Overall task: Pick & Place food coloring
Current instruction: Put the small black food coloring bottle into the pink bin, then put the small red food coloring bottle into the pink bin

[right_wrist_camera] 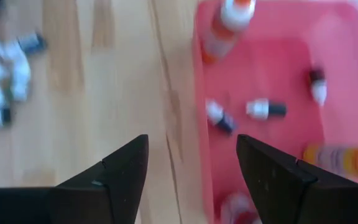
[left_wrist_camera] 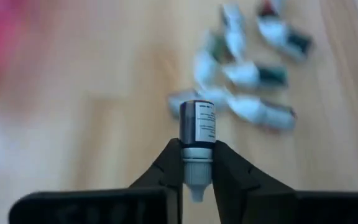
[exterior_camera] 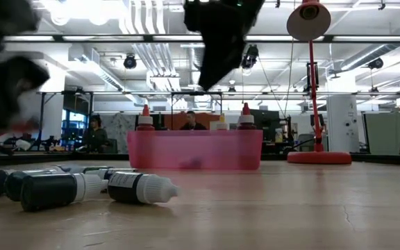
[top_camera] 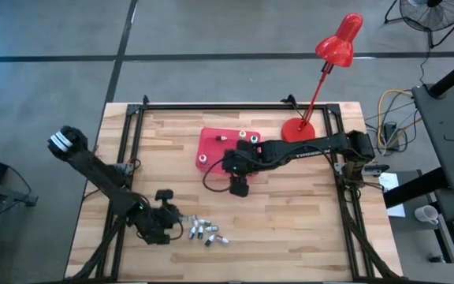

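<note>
Left pincer: we see the left pincer [left_wrist_camera: 197, 171] pinching one vial [left_wrist_camera: 197, 124] by its white neck, the dark labelled body pointing out past the fingertips; in the high view it sits at the near left of the bench [top_camera: 290, 229], just beside the loose pile.
Right pincer: we see the right pincer [right_wrist_camera: 191, 165] spread with nothing between its fingers, over the bench just beside the tray's edge; from above it [top_camera: 240, 187] lies near the middle of the bench.
Loose vials: a small cluster of vials [top_camera: 205, 232] lies on its side on the wood near the left pincer; at bench level we make out dark bodies with whitish caps [exterior_camera: 139, 187].
Tray: the red tray [top_camera: 211, 146] sits toward the far side, with several small vials [right_wrist_camera: 266, 109] lying in it and a few taller red-tipped tubes [exterior_camera: 145, 119] upright.
Lamp: the red desk lamp [top_camera: 339, 43] stands at the far right, its base near the tray.
</note>
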### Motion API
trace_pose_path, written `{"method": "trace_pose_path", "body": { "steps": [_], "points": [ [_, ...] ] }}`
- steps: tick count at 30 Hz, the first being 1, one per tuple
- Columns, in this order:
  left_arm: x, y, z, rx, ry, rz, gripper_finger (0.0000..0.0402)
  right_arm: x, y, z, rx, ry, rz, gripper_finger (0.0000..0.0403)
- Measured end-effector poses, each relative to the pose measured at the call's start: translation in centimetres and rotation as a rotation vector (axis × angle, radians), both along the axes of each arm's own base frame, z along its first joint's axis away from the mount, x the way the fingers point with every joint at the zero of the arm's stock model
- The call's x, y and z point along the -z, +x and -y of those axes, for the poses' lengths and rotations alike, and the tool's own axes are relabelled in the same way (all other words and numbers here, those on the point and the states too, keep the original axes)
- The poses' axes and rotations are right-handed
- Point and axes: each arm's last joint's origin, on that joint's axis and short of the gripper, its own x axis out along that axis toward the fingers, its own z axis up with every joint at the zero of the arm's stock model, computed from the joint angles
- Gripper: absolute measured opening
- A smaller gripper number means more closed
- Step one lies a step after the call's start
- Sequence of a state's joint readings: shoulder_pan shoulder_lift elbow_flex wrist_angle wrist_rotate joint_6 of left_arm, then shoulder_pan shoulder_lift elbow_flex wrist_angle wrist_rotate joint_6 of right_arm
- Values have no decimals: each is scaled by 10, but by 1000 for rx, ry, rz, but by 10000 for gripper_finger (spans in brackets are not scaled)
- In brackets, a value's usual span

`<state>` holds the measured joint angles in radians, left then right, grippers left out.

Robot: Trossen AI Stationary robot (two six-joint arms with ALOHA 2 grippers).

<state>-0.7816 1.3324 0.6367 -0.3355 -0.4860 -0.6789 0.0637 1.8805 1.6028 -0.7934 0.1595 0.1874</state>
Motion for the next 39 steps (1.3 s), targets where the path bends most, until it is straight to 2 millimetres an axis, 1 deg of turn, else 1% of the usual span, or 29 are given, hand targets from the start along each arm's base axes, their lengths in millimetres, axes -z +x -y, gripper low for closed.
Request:
{"method": "trace_pose_path", "body": {
  "steps": [3, 5, 7, 9, 11, 15, 17, 19, 21, 23, 26, 29, 31, 34, 39],
  "points": [
    [-35, 0, -17, -38, 92, 117, 35, 5, -9, -11, -25, 2, -98, 235],
    [-56, 6, -31, -79, 157, 227, 54, 7, -11, -22, -65, 28, -118, 235],
    [-70, 14, -52, -137, 234, 286, 79, 10, -12, -35, -132, 73, -113, 238],
    [-80, 25, -75, -194, 262, 317, 102, 13, -13, -48, -183, 103, -98, 241],
    [-88, 37, -98, -234, 256, 348, 121, 15, -14, -61, -214, 108, -80, 243],
    [-102, 56, -140, -256, 228, 412, 141, 19, -16, -82, -261, 118, -48, 244],
    [-107, 60, -156, -292, 232, 406, 144, 22, -19, -91, -254, 133, -48, 242],
    [-114, 61, -165, -336, 235, 418, 145, 25, -22, -99, -261, 139, -56, 240],
    [-120, 61, -167, -341, 229, 431, 145, 30, -26, -105, -267, 142, -70, 238],
    [-123, 60, -164, -307, 211, 427, 146, 38, -30, -109, -278, 139, -83, 237],
    [-118, 56, -153, -219, 111, 357, 146, 48, -35, -111, -266, 141, -110, 239],
    [-101, 48, -139, -252, 26, 213, 146, 57, -38, -110, -228, 153, -133, 242],
    [-85, 41, -132, -310, 26, 136, 147, 60, -40, -109, -213, 157, -145, 244],
    [-63, 34, -124, -407, -2, 109, 147, 64, -42, -109, -207, 155, -157, 247],
    [-32, 27, -125, -501, -81, 100, 147, 65, -42, -109, -234, 141, -159, 243]
  ]
}}
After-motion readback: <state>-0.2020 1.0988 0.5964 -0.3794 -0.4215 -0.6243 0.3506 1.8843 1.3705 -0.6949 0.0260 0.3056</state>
